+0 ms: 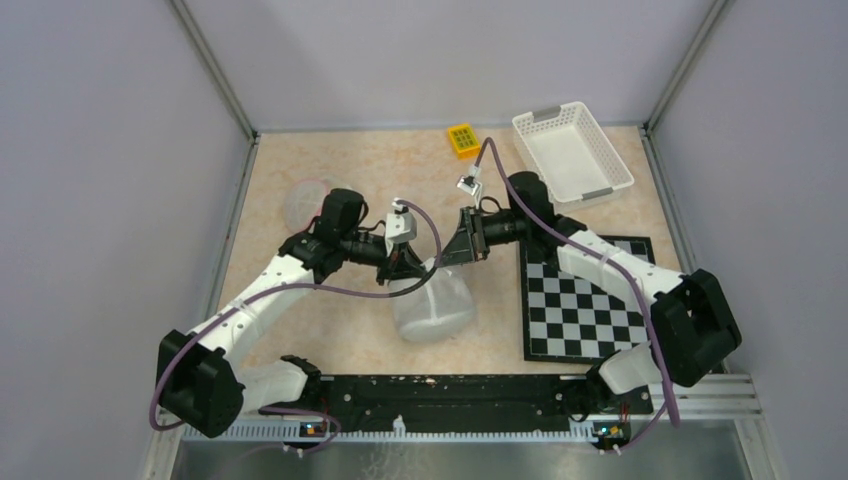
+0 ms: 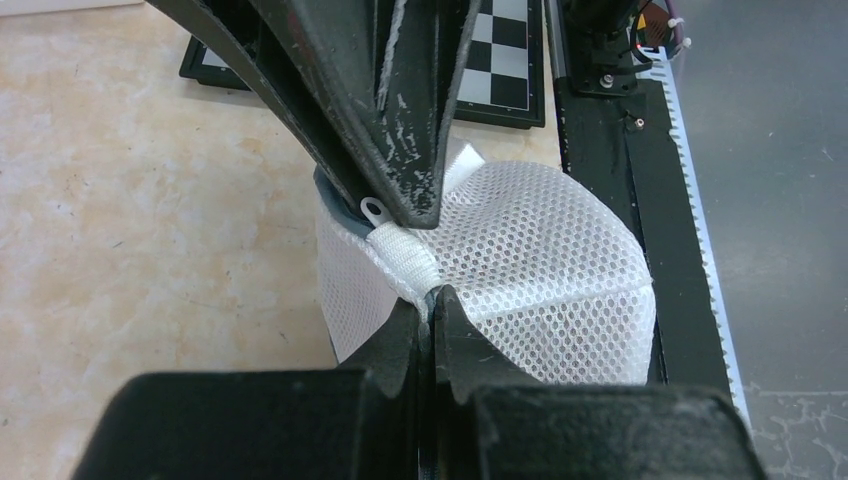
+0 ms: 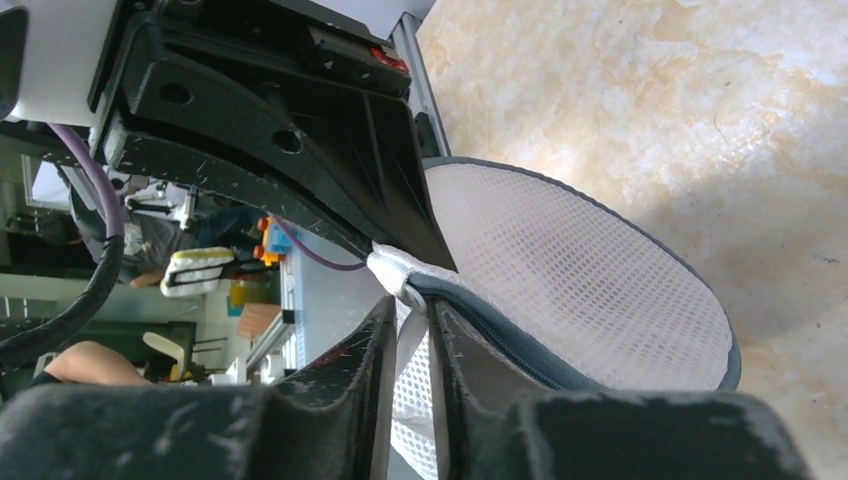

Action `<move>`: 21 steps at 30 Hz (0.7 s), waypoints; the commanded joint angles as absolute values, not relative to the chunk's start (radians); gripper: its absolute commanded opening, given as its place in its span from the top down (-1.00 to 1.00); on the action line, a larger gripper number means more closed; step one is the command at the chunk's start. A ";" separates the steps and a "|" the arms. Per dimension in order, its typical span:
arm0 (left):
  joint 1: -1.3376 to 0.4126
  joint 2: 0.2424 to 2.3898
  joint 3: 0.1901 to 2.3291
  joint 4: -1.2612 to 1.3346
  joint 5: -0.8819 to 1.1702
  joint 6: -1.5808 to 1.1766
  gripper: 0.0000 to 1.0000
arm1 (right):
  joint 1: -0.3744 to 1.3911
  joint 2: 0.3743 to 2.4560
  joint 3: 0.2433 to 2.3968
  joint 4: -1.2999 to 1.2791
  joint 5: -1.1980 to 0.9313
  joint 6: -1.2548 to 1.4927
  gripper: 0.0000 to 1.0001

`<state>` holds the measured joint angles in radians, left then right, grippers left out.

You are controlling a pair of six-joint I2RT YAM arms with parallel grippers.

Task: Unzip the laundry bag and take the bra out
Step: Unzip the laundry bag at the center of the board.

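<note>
From above, the laundry bag [image 1: 435, 310] is seen at the middle of the table [image 1: 340, 160], held up between the left gripper [image 1: 402, 268] and the right gripper [image 1: 452, 252]. In the left wrist view, the left jaws are pressed fully together on the bag's white seam, beside the zipper pull [image 2: 373, 208]. In the right wrist view, the right jaws are almost closed around white fabric at the zipper [image 3: 500, 345]; a firm hold cannot be confirmed. Unzipping is judged as only beginning: the pull must be caught and drawn along. The bra is not seen.

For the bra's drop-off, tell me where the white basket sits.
Top view: the white basket sits far right on the table, beyond the checkerboard mat and right of the small yellow block.
</note>
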<state>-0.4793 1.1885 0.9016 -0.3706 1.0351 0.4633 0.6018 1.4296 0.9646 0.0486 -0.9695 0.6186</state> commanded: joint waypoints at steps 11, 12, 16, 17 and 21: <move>-0.481 1.134 0.905 -0.345 1.040 0.457 1.00 | 0.577 1.411 1.003 0.069 -0.934 0.590 1.00; -0.479 1.128 0.901 -0.345 1.035 0.456 1.00 | 0.570 1.403 0.998 0.067 -0.932 0.587 1.00; -0.470 1.121 0.894 -0.335 1.028 0.447 1.00 | 0.550 1.392 0.985 0.054 -0.924 0.580 1.00; -0.469 1.121 0.893 -0.332 1.028 0.447 1.00 | 0.547 1.391 0.982 0.054 -0.921 0.578 1.00; -0.466 1.124 0.896 -0.335 1.025 0.451 1.00 | 0.534 1.388 0.967 0.051 -0.920 0.576 1.00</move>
<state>-0.4709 1.1587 0.8967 -0.3546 0.9779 0.4625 0.5671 1.4250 0.9646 0.0360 -0.9665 0.6044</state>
